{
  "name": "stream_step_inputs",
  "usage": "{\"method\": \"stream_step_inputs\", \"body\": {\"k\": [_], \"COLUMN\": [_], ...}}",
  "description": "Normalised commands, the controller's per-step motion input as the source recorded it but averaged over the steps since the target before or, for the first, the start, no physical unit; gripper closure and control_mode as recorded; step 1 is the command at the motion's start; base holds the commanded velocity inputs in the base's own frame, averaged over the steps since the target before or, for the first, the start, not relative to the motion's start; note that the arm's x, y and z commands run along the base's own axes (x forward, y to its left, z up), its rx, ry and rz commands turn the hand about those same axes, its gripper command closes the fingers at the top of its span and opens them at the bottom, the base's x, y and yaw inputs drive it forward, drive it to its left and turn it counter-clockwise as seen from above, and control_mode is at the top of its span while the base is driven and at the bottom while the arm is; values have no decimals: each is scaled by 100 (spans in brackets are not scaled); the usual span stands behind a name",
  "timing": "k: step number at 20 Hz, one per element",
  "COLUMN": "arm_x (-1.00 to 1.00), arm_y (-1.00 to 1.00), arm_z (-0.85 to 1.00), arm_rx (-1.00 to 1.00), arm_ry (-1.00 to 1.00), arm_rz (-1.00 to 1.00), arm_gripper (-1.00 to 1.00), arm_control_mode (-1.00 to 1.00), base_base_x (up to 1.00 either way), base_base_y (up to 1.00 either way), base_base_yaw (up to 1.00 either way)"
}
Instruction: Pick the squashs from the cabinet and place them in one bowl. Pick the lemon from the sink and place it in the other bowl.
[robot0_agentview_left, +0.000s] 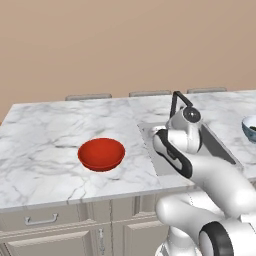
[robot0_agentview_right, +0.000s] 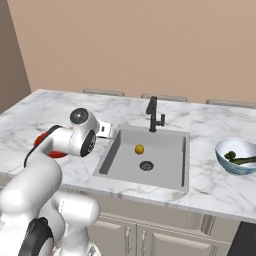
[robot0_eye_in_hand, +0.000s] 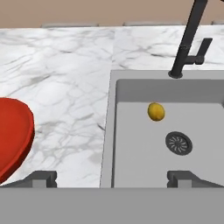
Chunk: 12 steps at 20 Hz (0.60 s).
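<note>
Left base view: red bowl (robot0_agentview_left: 101, 154) on the marble counter (robot0_agentview_left: 45, 135), empty, left of the sink (robot0_agentview_left: 150, 131). Pale blue-white bowl (robot0_agentview_left: 250, 128) at the right edge, something dark green inside. Arm folded over the basin, hiding most of it.

Right base view: lemon (robot0_agentview_right: 139, 149) on the sink floor (robot0_agentview_right: 165, 165), just beside the drain (robot0_agentview_right: 146, 165), below the black faucet (robot0_agentview_right: 154, 115). Two dark green squashs (robot0_agentview_right: 239, 159) lying in the pale bowl (robot0_agentview_right: 235, 167), so that half looks done.

Hand view: gripper (robot0_eye_in_hand: 112, 177) with jaws spread wide, holding nothing, hovering above the sink's near left rim. Lemon (robot0_eye_in_hand: 156, 112) ahead, well apart from the fingertips (robot0_eye_in_hand: 43, 177). Red bowl's rim (robot0_eye_in_hand: 17, 131) at the left. Left to do, seemingly: reach down, take the lemon, carry it to the red bowl.
</note>
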Motion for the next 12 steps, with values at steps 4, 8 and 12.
{"method": "stream_step_inputs", "body": {"k": [4,8,12], "arm_x": [0,0,1], "arm_y": [-27,-23,-20], "arm_z": [-2,-6,-11], "arm_rx": [0,-2,-3], "arm_ry": [0,0,0], "arm_rz": [0,0,0], "arm_gripper": [-100,-100,-100], "arm_control_mode": [-100,-100,-100], "base_base_x": [0,0,0], "base_base_y": [0,0,0], "base_base_yaw": [0,0,0]}}
